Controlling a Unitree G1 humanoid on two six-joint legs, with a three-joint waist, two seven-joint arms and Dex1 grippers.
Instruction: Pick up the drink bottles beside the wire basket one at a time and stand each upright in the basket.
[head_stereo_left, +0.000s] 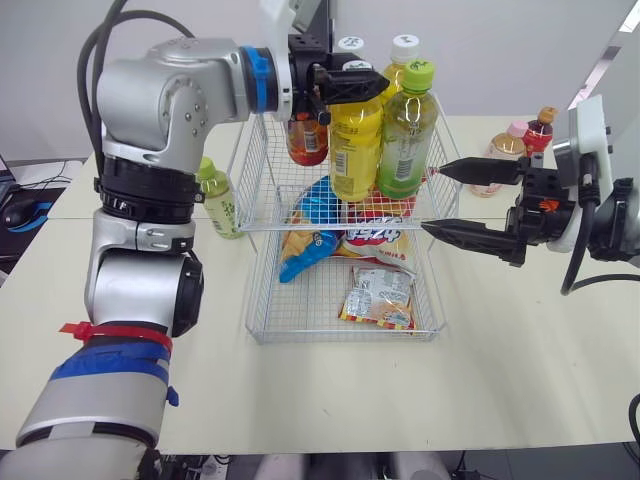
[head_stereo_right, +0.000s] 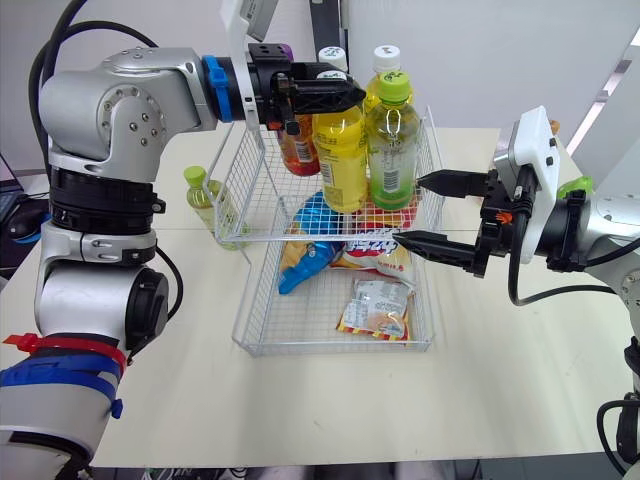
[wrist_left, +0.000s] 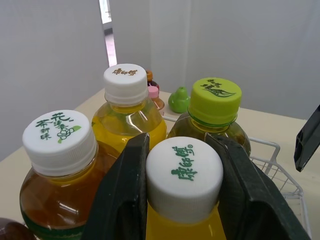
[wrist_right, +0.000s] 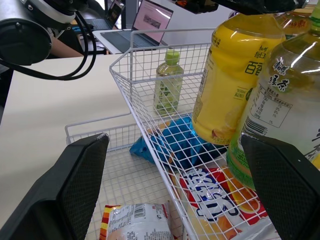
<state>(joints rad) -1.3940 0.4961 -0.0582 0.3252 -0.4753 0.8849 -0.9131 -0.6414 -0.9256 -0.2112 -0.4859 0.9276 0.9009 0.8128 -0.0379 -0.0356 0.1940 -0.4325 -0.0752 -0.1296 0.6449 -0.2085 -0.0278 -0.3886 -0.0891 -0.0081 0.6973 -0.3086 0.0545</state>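
Our left hand (head_stereo_left: 365, 86) is clamped on the ribbed white cap (wrist_left: 184, 177) of the yellow bottle (head_stereo_left: 355, 145). The bottle is upright at the near end of the wire basket (head_stereo_left: 262, 290) on the pale counter (head_stereo_left: 520, 350). Our right hand (head_stereo_left: 433, 200), fingers apart, hangs just right of the basket. A green-capped bottle (head_stereo_left: 217, 200) stands outside its left wall. The cap's green print looks like Chinese characters.

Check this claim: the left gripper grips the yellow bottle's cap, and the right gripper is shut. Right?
No: the right gripper is open, fingers wide apart in the right wrist view. The left gripper does grip the cap of the yellow bottle.
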